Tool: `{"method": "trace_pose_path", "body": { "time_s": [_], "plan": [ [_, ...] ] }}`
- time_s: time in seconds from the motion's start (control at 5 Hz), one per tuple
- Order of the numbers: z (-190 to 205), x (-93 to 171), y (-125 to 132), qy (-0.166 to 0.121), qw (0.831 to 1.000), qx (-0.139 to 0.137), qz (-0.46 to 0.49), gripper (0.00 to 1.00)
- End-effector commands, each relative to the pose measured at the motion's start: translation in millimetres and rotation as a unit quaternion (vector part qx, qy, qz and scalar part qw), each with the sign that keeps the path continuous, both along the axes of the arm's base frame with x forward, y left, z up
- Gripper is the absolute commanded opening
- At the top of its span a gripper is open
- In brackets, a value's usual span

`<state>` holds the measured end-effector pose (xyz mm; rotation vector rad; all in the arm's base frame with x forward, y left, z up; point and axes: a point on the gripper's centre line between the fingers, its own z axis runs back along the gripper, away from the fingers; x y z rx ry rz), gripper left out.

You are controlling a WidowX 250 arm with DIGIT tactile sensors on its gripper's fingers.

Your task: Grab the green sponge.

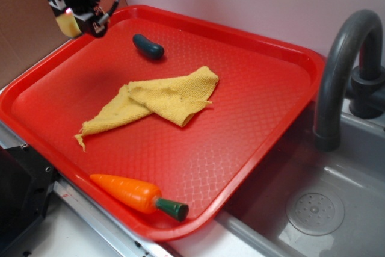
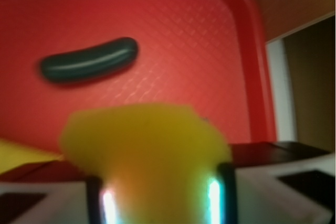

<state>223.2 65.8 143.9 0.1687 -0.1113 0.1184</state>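
My gripper (image 1: 72, 21) hangs in the air over the far left corner of the red tray (image 1: 283, 58), shut on the green sponge (image 1: 67, 25). In the exterior view only the sponge's pale yellow foam shows below the black fingers. In the wrist view the green sponge (image 2: 144, 150) is a blurred yellow block squeezed between the two fingers (image 2: 227, 192), bulging out above them. Its green scrub layer is hidden in both views.
On the tray lie a dark green pickle toy (image 1: 148, 47) near the far rim, a crumpled yellow cloth (image 1: 157, 102) in the middle and an orange carrot toy (image 1: 137, 195) at the near edge. A grey faucet (image 1: 340, 64) and sink (image 1: 313, 209) stand to the right.
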Motion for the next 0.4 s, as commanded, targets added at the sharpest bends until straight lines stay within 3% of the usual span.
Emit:
{"method": "trace_pose_path", "body": {
  "time_s": [0.0,0.2],
  "plan": [
    [102.1,-49.1,-58.8,-0.033,0.981,-0.143,-0.128,0.0],
    [105.5,-47.1,-52.0,-0.006,0.976,-0.165,-0.143,0.0]
  ]
}}
